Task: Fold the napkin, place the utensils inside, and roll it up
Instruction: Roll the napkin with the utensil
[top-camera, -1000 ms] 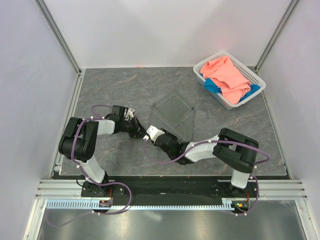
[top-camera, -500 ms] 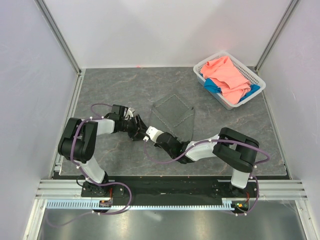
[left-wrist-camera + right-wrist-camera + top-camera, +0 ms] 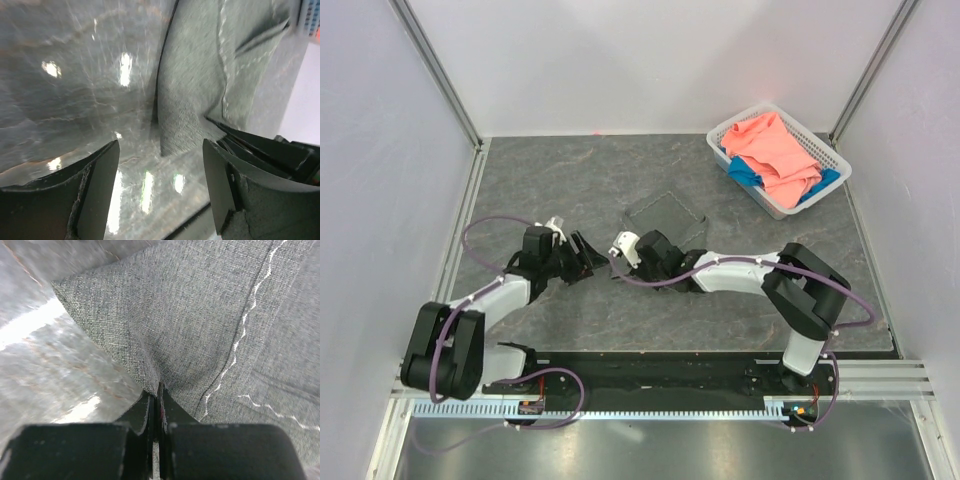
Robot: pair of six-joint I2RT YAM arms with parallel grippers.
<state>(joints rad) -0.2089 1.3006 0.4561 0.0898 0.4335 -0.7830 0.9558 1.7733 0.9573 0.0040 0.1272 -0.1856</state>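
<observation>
Right wrist view: right gripper (image 3: 159,390) pinches the napkin (image 3: 190,315) by its edge; left gripper (image 3: 160,150) gapes empty. Limp, light cloth, probably best held by its corners.

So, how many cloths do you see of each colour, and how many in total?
Grey: 1, the napkin
Pink: 1, the pink cloth, in the basket
Blue: 1, the blue cloth, in the basket, partly covered by the pink one
Total: 3
</observation>
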